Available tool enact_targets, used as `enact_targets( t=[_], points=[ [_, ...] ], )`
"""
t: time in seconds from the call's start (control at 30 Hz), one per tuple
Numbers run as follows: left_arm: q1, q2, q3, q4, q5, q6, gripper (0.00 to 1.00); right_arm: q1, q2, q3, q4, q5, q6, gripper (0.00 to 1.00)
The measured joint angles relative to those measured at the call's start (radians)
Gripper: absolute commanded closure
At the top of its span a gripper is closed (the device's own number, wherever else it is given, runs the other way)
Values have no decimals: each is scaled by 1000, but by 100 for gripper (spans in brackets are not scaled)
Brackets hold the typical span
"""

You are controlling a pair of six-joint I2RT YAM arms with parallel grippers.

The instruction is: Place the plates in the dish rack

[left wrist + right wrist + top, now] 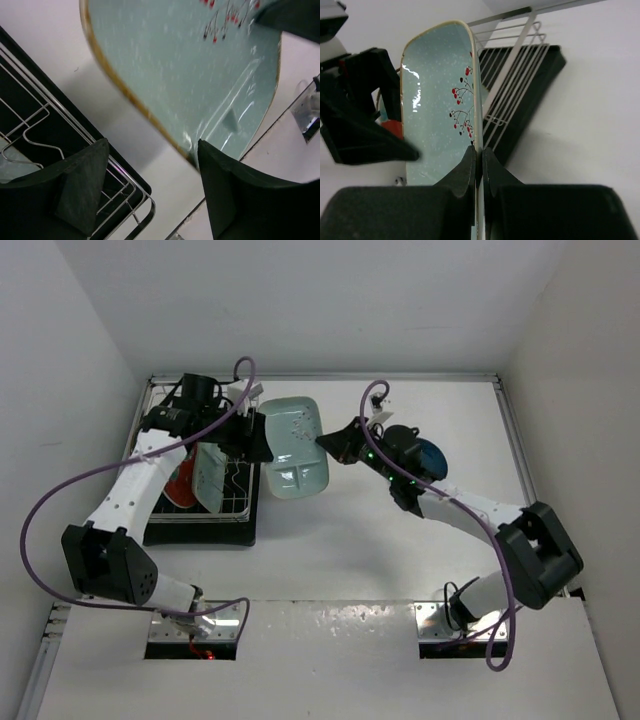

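Note:
My right gripper (330, 445) (481, 155) is shut on the rim of a pale mint rectangular plate (295, 445) (437, 100) with a red berry print. It holds the plate off the table, just right of the dish rack (200, 510). My left gripper (257, 445) (150, 170) is open at the plate's left edge (175, 65), over the rack's corner (127, 192). One finger (230, 195) is by the rim. A second mint plate (211, 475) and the red plate (178, 485) stand in the rack. The dark teal round plate (432, 456) lies under my right arm. The leaf dish is out of view.
The rack's black drip tray (205, 532) sits against the left wall. White walls close in at the left, back and right. The right arm's forearm (460, 505) crosses the table's right half. A metal strip (330, 625) runs along the back edge.

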Motion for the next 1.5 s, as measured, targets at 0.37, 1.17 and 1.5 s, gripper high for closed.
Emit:
enact_targets(
  t=[0.37,1.17,1.5],
  points=[
    [82,-14,-13,71,78,-106,100,84,129,32,110,16,71,100],
    [123,81,459,-406,-558,35,100,165,4,177,-215,200,-98,23],
    [114,159,451,-416,-640,-68,100,174,-37,152,-283,237,-134,22]
  ],
)
